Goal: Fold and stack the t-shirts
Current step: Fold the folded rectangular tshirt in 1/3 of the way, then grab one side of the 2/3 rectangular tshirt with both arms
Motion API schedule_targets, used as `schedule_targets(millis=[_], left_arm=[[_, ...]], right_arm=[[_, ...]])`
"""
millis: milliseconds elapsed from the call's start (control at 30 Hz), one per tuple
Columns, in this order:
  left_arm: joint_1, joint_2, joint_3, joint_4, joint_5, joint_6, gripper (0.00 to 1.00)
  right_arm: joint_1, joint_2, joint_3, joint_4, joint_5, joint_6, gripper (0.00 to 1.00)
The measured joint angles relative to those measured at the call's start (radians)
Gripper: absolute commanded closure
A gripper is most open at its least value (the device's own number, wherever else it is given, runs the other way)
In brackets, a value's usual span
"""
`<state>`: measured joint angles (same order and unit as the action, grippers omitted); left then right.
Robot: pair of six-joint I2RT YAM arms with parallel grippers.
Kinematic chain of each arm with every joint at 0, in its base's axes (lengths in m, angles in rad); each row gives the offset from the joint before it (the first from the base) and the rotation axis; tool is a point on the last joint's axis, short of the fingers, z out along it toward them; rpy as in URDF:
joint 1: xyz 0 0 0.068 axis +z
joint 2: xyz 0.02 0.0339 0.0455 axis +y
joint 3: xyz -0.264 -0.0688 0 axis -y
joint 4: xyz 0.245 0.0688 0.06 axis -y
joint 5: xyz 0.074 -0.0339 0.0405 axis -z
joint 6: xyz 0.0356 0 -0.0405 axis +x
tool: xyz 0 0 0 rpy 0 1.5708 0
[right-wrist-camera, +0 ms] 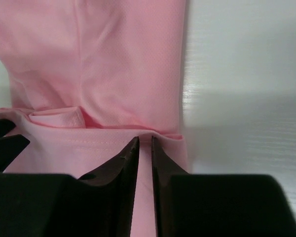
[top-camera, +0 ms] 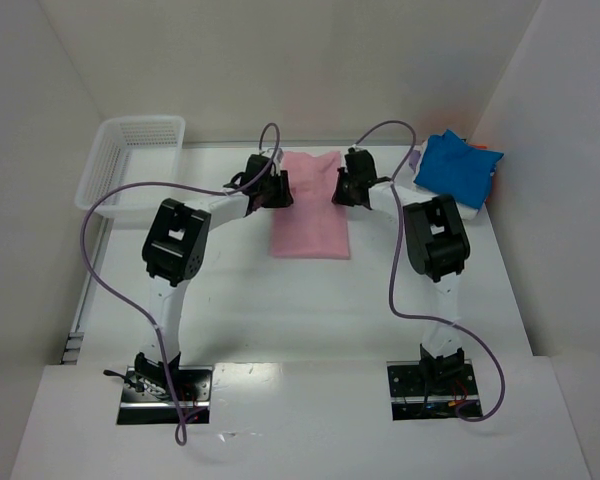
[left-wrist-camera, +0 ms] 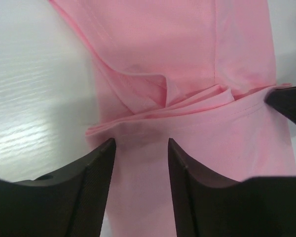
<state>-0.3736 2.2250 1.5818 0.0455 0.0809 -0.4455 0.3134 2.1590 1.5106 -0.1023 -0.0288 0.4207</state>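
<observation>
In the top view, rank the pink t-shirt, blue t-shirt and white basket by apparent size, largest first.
1. white mesh basket and pink t-shirt: too alike to rank.
2. blue t-shirt: clearly smallest.

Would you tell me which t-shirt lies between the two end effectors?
The light pink t-shirt, folded mid-table between the left end effector and the right end effector; the bright blue t-shirt sits apart at the far right.
</observation>
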Motion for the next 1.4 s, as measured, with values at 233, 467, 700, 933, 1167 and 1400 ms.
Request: schedule_targets(millis=[233,467,700,933,1167,1400], left_arm=[[0.029,-0.278,-0.168,-0.024,-0.042,0.021,0.27],[0.033,-0.591,-0.374,-0.021,-0.008,-0.002,0.2],[-0.01,-0.64,-0.598,-0.07,0.072,-0.056,0.18],[-0.015,-0.605,-0.648,-0.077,0.121,-0.08,0.18],[-0.015,-0.487,-0.636,-0.062,0.153,-0.085,0.19],[-0.015,-0.444,-0.602,-0.029,0.169,-0.085,0.28]], right_arm=[[-0.009,-0.276,-0.102,-0.026,0.019,-0.016,0.47],[-0.01,-0.617,-0.365,0.014,0.005,0.018,0.27],[-0.01,-0.665,-0.698,-0.01,-0.038,0.081,0.25],[-0.011,-0.663,-0.742,0.022,-0.088,0.107,0.27],[-0.01,-0.591,-0.734,0.052,-0.132,0.113,0.32],[-0.011,-0.576,-0.732,0.06,-0.143,0.114,0.43]])
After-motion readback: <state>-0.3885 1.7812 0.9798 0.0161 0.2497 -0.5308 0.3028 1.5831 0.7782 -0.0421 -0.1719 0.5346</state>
